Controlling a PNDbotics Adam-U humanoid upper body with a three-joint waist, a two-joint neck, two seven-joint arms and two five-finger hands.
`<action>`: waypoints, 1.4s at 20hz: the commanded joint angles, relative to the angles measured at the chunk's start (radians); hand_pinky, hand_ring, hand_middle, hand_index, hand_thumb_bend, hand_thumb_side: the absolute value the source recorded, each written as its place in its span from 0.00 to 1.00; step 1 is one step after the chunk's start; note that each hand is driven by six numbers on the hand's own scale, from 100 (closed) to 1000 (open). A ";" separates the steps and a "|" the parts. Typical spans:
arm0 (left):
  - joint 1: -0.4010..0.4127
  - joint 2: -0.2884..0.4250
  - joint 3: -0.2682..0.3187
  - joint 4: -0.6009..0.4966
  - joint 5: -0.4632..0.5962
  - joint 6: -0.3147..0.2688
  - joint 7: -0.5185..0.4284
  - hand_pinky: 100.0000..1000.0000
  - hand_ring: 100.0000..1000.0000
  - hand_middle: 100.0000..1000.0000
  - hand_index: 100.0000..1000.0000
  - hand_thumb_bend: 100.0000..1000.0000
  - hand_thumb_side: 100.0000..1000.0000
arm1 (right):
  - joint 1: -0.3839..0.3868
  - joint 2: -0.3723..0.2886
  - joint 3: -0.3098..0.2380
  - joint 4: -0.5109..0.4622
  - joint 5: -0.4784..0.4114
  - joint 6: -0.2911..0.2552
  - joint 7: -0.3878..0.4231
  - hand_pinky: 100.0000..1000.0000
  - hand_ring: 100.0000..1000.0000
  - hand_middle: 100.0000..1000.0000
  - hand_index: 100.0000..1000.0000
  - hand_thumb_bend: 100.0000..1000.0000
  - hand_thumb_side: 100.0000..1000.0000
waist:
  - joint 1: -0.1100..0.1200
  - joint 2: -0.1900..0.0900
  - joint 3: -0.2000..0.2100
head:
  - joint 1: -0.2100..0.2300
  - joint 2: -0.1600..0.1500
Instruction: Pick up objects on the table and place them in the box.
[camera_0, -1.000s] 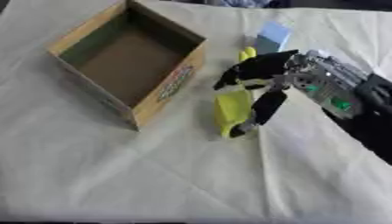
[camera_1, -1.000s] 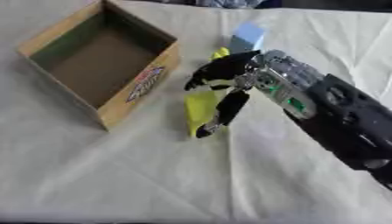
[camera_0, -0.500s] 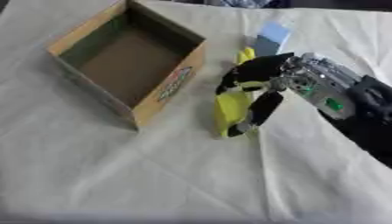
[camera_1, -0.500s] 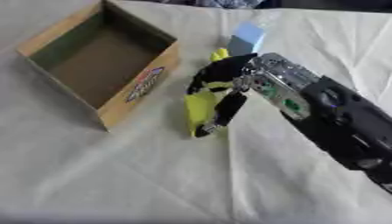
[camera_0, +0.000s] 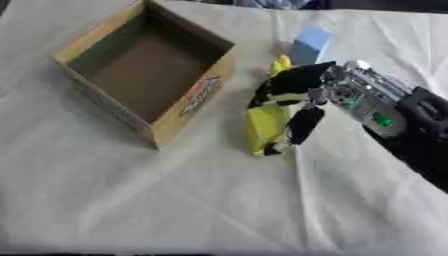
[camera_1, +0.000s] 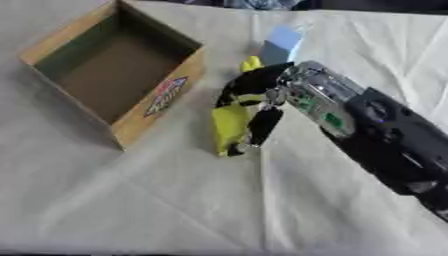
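A yellow packet (camera_0: 264, 122) lies on the cloth just right of the open cardboard box (camera_0: 188, 102). My right hand (camera_0: 350, 95) comes in from the right and is on the packet. Its black fingers (camera_0: 284, 87) curl over the packet's upper part, and the thumb (camera_0: 304, 127) runs down its right side. The packet still touches the table. A light blue block (camera_0: 311, 42) stands behind the hand, near the far edge. The box is empty inside. My left hand shows in no view.
A cream cloth (camera_0: 175, 200) with creases covers the table. The box stands askew at the upper left, one corner pointing toward me. Dark shapes lie beyond the table's far edge.
The hand has stayed on the yellow packet, with its fingers drawn slightly closer round it. The box and the blue block have not moved.
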 joint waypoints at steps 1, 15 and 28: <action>-0.008 0.015 0.003 -0.014 0.000 0.000 -0.004 0.56 0.81 1.00 0.64 0.19 0.94 | -0.011 -0.022 -0.012 -0.019 -0.026 0.005 0.013 0.89 0.87 0.71 0.89 0.42 0.55 | 0.001 -0.019 0.000 | -0.003 -0.012; -0.005 0.016 0.005 -0.014 -0.001 0.005 -0.003 0.57 0.81 1.00 0.63 0.19 0.95 | -0.010 -0.050 -0.056 -0.103 -0.126 0.080 -0.015 0.85 0.83 0.67 0.86 0.25 0.45 | -0.001 -0.023 -0.004 | -0.002 -0.016; -0.004 0.018 0.005 -0.014 0.000 0.006 -0.003 0.57 0.81 1.00 0.63 0.19 0.95 | -0.050 -0.088 -0.129 -0.234 -0.230 0.152 -0.025 0.85 0.84 0.67 0.86 0.17 0.41 | -0.004 -0.025 -0.006 | -0.004 -0.020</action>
